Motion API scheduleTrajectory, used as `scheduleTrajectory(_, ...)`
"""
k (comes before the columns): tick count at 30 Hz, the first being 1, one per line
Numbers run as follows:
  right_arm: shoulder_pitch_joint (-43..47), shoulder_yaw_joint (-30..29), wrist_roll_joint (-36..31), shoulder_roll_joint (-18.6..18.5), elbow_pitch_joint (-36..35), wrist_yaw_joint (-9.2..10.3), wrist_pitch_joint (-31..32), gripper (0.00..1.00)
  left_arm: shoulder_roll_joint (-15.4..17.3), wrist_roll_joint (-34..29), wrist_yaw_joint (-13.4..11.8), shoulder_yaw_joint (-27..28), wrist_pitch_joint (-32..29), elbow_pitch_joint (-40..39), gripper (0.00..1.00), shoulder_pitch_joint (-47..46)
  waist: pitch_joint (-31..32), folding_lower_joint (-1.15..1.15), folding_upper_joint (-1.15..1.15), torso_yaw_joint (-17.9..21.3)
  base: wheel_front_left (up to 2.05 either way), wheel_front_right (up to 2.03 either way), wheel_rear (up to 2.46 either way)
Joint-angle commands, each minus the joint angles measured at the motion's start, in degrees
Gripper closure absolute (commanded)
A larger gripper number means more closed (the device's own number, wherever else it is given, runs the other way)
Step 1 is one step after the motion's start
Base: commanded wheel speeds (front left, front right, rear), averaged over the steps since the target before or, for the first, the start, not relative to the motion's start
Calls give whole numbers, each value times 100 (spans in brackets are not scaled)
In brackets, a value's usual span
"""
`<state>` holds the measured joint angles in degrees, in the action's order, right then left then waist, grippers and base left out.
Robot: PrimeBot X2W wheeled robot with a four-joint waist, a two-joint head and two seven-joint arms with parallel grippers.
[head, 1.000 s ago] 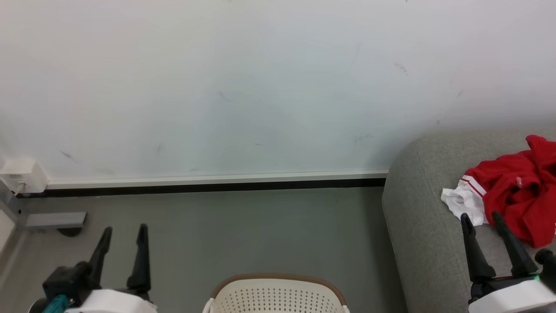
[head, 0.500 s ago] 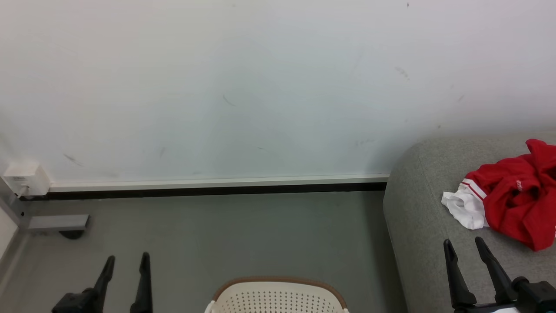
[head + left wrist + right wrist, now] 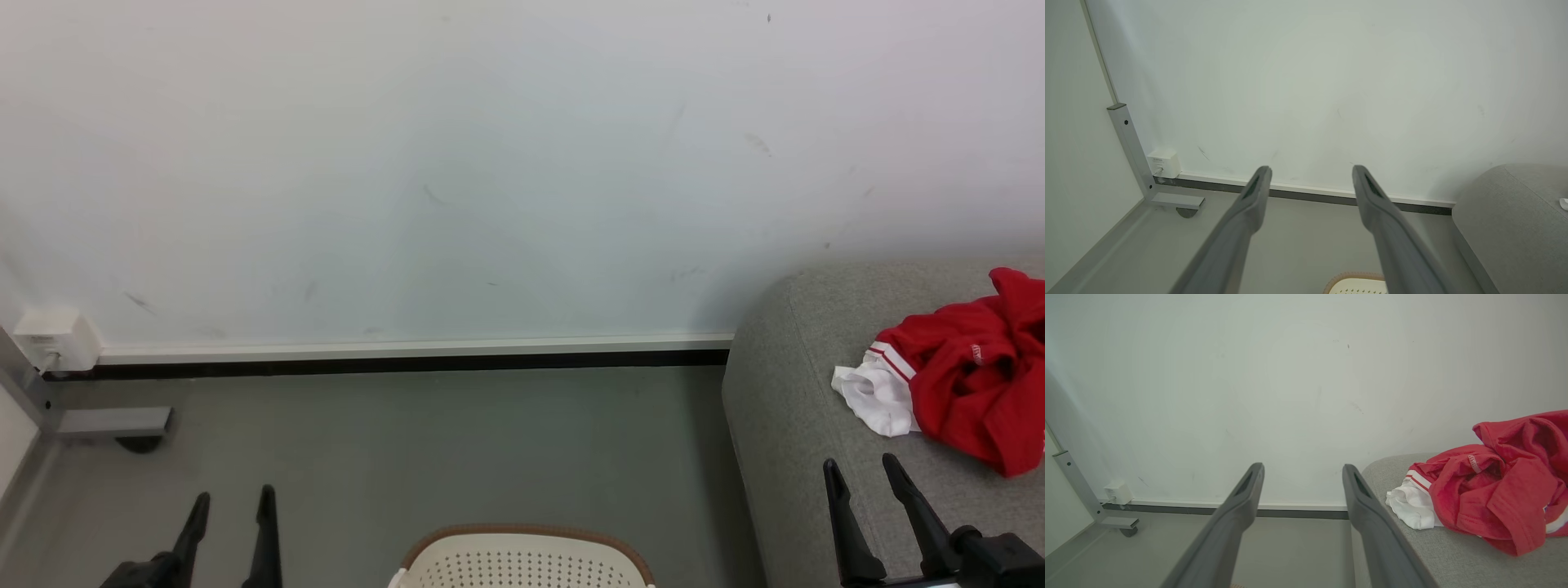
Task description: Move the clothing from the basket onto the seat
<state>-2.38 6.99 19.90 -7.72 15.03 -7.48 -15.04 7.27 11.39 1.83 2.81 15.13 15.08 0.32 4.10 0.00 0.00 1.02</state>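
Note:
The red clothing (image 3: 971,376) with its white striped part lies bunched on the grey seat (image 3: 784,425) at the right; the right wrist view shows the clothing (image 3: 1490,490) on the seat (image 3: 1453,555) as well. My right gripper (image 3: 859,469) stands open and empty just in front of the clothing, apart from it. At the bottom middle, the far rim of the cream basket (image 3: 522,559) peeks in; its inside is hidden. Over the floor at the lower left, my left gripper (image 3: 233,498) is open with nothing between its fingers (image 3: 1257,192).
A white wall with a dark skirting strip (image 3: 392,363) runs behind the grey floor (image 3: 424,449). A grey metal frame foot (image 3: 114,423) and a white wall socket box (image 3: 51,336) sit at the far left.
Both grippers have drawn back toward the bottom of the head view; the right one has come away from the clothing, which stays on the seat. The camera has tilted slightly.

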Motion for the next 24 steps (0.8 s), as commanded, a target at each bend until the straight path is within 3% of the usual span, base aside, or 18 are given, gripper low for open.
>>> scheduleTrajectory(1, 12, 0, -30, -42, 29, -3, -17, 0, -43, -101, 54, 53, 2, 30, 0, 22, 2, 0, 0, 1, 0, 0, 0)
scheduleTrajectory(18, 18, 6, 22, -19, 60, -3, -17, 0, -248, -371, 288, 348, 2, 93, 0, -64, 21, 0, 0, 1, 0, 0, 0)
scheduleTrajectory(19, 0, 13, 20, 9, 46, 0, 0, 100, -266, -332, 288, 337, 0, 99, 100, -38, 22, 0, 0, -1, 0, 0, 0)
scheduleTrajectory(24, 70, -6, 210, 77, 190, 0, 76, 100, -316, -149, 298, 371, -102, 308, 100, -16, 16, 0, 0, -4, 0, 0, 0)
